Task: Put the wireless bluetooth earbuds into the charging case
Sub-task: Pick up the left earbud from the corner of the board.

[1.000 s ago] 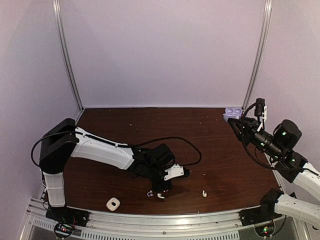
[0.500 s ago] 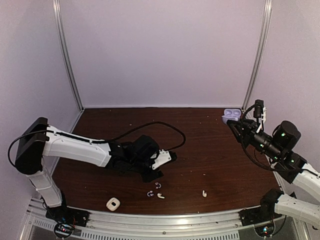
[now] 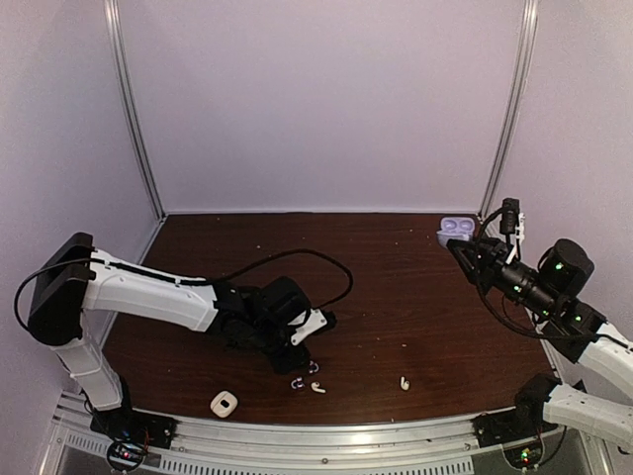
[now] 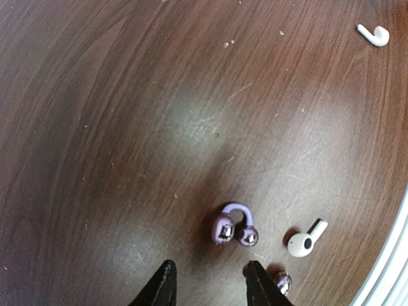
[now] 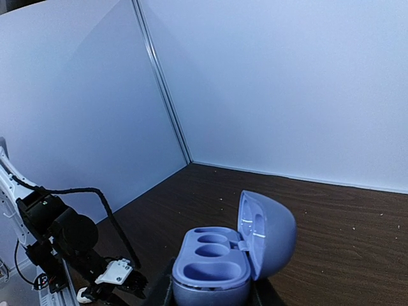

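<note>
The purple earbud (image 4: 233, 226) lies untouched just ahead of the left gripper (image 4: 210, 287), with a white earbud (image 4: 306, 239) beside it. That gripper, jaws apart and empty, has swung back over them after retreating, so I judge the pickup still to come. The right gripper (image 5: 213, 294) stays clamped on the open charging case (image 5: 217, 261).

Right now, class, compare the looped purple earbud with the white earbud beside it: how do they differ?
The purple earbud is glossy purple, the white earbud plain white. The purple earbud has two round ends joined by an arch; the white earbud has one bulb and a short stem. Both lie on the table, apart.
</note>
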{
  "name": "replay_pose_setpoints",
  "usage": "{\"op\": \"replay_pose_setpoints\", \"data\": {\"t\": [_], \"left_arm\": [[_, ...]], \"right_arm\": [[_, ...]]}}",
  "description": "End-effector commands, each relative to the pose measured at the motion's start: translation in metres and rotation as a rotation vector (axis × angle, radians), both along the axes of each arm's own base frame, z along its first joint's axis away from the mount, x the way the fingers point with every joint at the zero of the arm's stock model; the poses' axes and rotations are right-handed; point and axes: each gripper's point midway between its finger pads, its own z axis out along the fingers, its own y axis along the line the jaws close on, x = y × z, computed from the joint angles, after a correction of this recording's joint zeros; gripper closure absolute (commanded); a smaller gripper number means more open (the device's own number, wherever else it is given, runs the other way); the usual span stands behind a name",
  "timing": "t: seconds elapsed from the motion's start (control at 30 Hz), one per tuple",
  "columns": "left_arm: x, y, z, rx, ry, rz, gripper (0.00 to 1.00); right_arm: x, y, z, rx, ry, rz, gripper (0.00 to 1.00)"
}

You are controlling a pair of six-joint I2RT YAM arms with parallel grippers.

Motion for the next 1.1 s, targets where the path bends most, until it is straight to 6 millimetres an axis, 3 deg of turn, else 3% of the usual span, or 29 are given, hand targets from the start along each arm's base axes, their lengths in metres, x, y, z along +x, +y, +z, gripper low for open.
{"op": "replay_pose_setpoints", "data": {"t": [0.0,0.27,0.73,0.9,1.07], "left_arm": [[0.006,-0.014,0.0,0.036,0.032,-0.008,0.63],[0.012,-0.022,-0.008,0.116,0.04,-0.04,0.69],[0.012,-0.01,-0.033,0.235,0.056,-0.052,0.82],[0.012,-0.008,-0.03,0.231,0.055,-0.045,0.88],[0.025,-0.008,-0.008,0.143,0.015,0.017,0.92]], "right_arm": [[-0.002,-0.001,0.003,0.013,-0.012,0.006,1.0],[-0.004,-0.003,-0.001,0.017,-0.007,0.004,1.0],[-0.008,0.002,-0.002,0.017,-0.017,0.038,1.0],[-0.013,0.005,-0.002,0.025,-0.034,0.072,1.0],[-0.023,0.01,-0.003,0.078,-0.086,0.128,1.0]]}}
